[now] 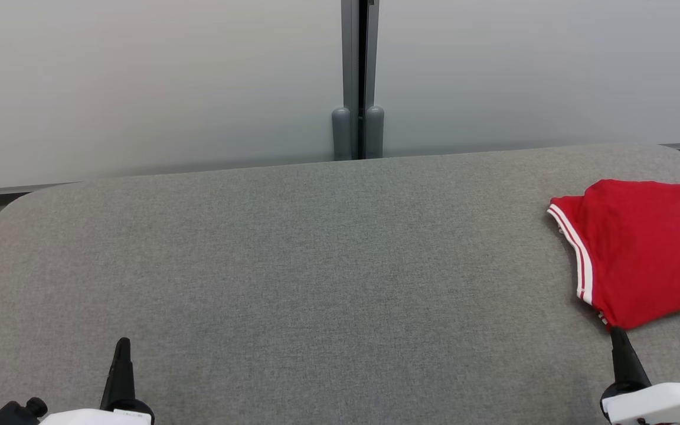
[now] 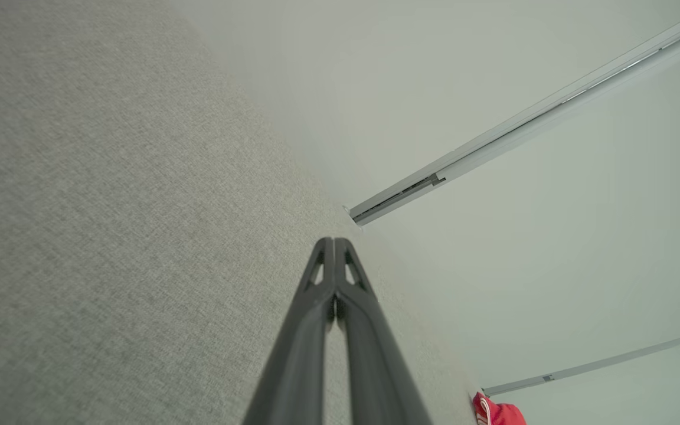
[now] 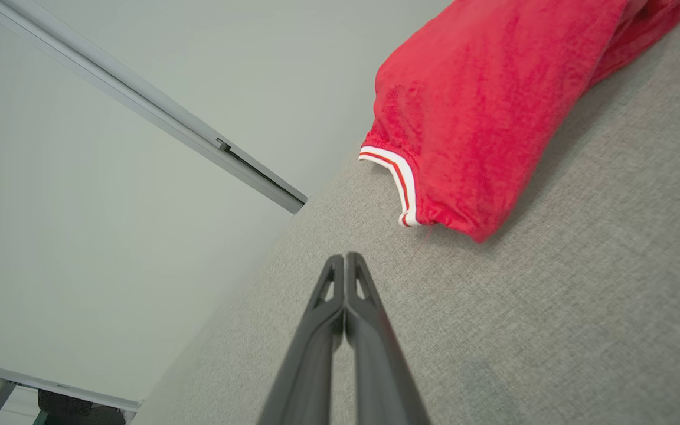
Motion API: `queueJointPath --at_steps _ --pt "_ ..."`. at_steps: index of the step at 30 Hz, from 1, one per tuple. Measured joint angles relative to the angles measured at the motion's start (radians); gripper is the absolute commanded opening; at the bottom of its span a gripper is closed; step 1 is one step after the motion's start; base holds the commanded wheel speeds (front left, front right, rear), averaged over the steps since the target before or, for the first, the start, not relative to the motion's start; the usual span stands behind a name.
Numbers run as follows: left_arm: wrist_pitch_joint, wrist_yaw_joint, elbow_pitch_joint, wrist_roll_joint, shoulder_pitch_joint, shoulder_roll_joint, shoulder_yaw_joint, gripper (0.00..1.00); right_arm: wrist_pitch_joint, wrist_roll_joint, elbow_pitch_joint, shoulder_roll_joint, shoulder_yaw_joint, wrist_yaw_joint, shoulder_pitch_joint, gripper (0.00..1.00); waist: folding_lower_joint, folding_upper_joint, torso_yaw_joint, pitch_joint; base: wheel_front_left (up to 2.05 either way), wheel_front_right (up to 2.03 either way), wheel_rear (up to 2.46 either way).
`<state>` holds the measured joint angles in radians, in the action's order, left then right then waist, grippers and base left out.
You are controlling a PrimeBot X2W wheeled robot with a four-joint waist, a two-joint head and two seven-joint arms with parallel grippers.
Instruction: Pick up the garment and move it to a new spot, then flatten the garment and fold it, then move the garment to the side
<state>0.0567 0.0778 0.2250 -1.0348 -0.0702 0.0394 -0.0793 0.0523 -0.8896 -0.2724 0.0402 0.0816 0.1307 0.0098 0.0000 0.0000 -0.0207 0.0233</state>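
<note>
Clenched empty at left fingers (image 1: pixel 121 366) and right fingers (image 1: pixel 622 351); could rumple folded red white-trimmed fabric garment (image 1: pixel 641 248) just ahead of right ones if advanced shut.

We list one broad surface (image 1: pixel 316 248) covered in grey woven fabric, its far corners rounded. Behind it we record two pale, matte wall panels (image 1: pixel 139 77) under soft, even light. Between them we note one grey vertical post (image 1: pixel 359 59), split by a dark slot, with two rounded grey caps (image 1: pixel 342 133) at its foot. A dark strip (image 1: pixel 15 192) runs along the panels' lower edge.
</note>
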Motion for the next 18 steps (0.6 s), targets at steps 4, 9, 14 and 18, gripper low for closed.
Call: queueJointPath --at_steps 4,9,14,18 --pt "-0.014 0.001 0.002 -0.04 0.013 0.001 -0.002 0.0 -0.01 -0.052 0.001 0.0 0.002 0.0 -0.005 0.0 0.0 0.0 0.001 -0.001 0.0 0.0 0.0" --pt "-0.027 0.005 0.003 -0.09 0.025 0.002 -0.005 0.0 -0.026 -0.113 0.004 0.001 0.005 0.0 -0.017 0.0 0.0 0.0 0.002 -0.003 0.0 0.0 0.0" --pt "-0.045 0.011 0.005 -0.146 0.04 0.002 -0.007 0.0 -0.043 -0.182 0.005 0.001 0.008 0.0 -0.026 0.0 0.0 0.0 0.004 -0.005 0.0 0.0 0.0" --pt "-0.056 0.013 0.007 -0.179 0.056 0.002 -0.01 0.0 -0.052 -0.227 0.007 0.001 0.009 0.0 -0.036 0.0 0.0 0.0 0.005 -0.007 0.0 0.0 0.0"
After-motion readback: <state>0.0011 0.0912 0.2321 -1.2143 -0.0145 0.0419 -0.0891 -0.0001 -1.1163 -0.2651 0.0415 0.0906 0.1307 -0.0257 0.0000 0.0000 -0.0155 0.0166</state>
